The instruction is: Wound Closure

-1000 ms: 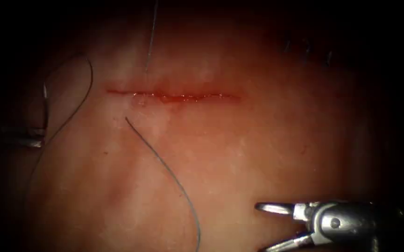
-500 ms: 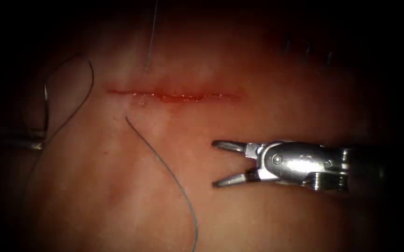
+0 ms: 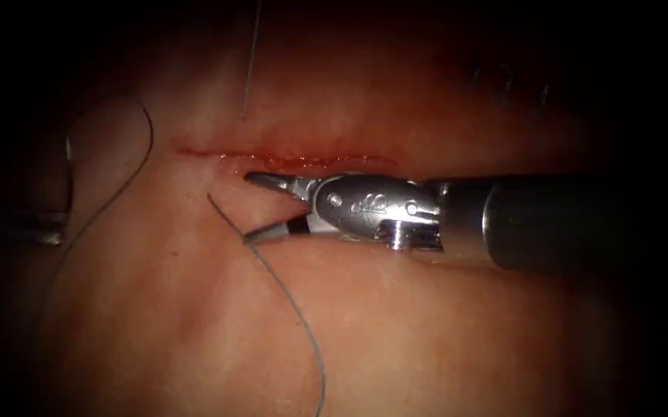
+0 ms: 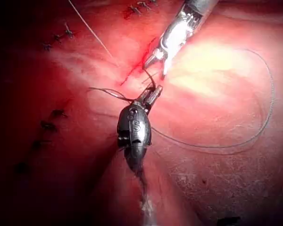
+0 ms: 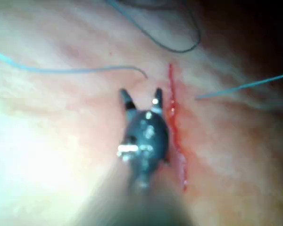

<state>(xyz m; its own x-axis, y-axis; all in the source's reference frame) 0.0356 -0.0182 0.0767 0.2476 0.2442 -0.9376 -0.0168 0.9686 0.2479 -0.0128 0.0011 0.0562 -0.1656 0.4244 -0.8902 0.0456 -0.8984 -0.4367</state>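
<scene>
The left tool (image 3: 48,229), at the far left edge, grips the needle (image 3: 69,174) — clear of the tissue (image 3: 442,340). Rightward, the right tool (image 3: 260,207) hangs wide open and empty — jaws straddling the thread (image 3: 287,293) emerging just near of the cut (image 3: 287,160), seemingly to take it.

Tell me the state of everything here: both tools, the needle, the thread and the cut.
Right tool: jaws open, holding nothing, just below the cut.
Left tool: jaws shut on the needle, left of the cut.
Needle: held near one end, out of the tissue.
Thread: slack, lying on the tissue.
Cut: open, wet with red fluid.
</scene>
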